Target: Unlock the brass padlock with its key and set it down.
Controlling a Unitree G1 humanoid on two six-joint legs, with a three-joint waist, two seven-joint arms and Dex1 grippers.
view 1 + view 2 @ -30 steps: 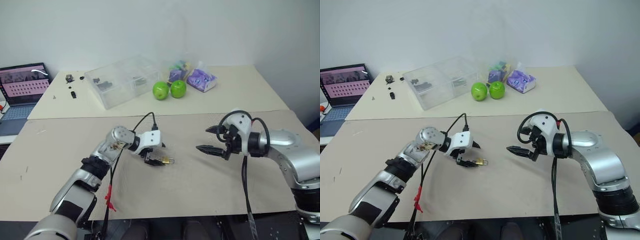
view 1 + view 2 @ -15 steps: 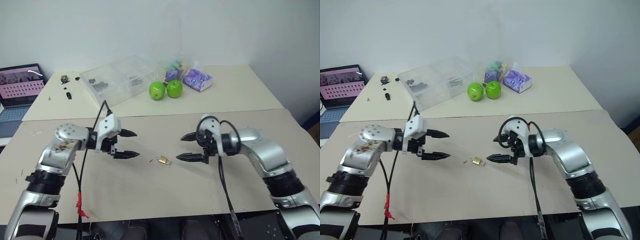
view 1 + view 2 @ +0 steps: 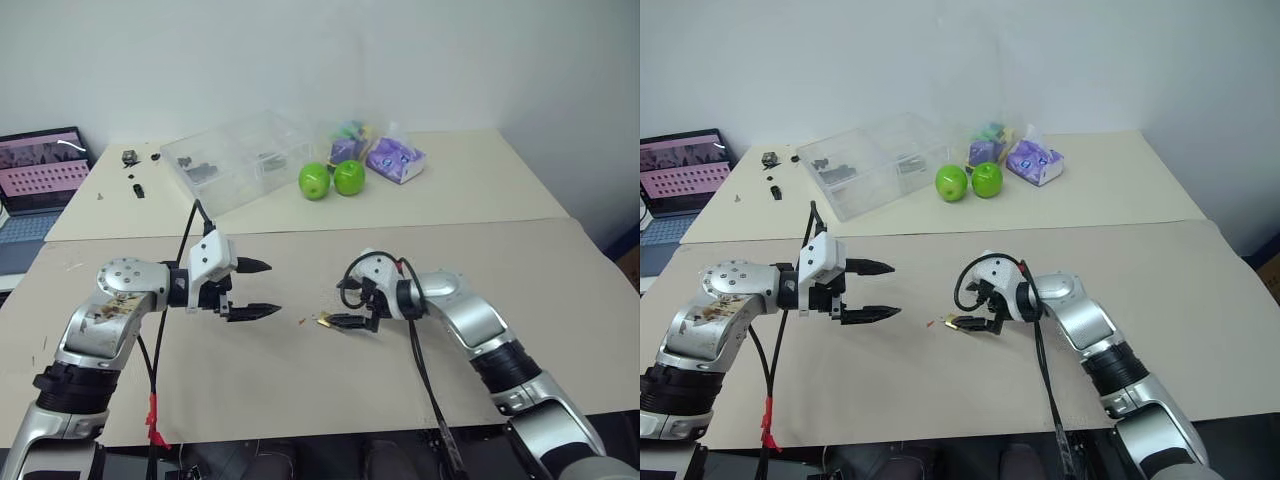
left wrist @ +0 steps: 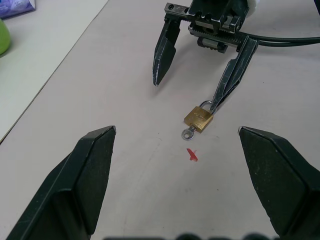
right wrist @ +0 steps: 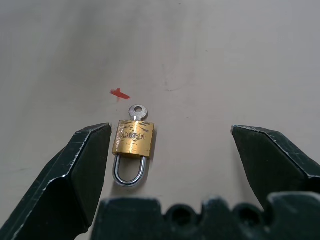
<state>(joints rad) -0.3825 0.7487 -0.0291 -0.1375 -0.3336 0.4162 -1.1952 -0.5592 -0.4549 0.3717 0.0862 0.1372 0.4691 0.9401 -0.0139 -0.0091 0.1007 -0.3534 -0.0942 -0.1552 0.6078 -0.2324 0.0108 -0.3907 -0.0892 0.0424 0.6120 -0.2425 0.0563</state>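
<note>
Since the earlier frames, the left gripper (image 3: 255, 290) has lifted away from the brass padlock (image 4: 198, 119) and drawn back to the robot's left, while the right gripper (image 3: 335, 314) has swung in and down to it. Both grippers stand wide and empty.

Handling, by judgement: small, rigid, light metal with smooth faces; likely to skid on the tan mat (image 3: 330, 390) if nudged. Best hold is across the flat sides of the body, leaving the key (image 4: 187, 132) free.

Padlock lies flat on the mat, shackle toward the right gripper, key seated in its base beside a small red scrap (image 5: 119, 93). It sits off-centre between the right jaws: one finger (image 4: 228, 82) close at the shackle, the other (image 4: 163, 45) well clear. Left gripper is well apart.

Beyond: two green apples (image 3: 333, 179), a clear compartment box (image 3: 235, 160), a laptop (image 3: 42, 170).
</note>
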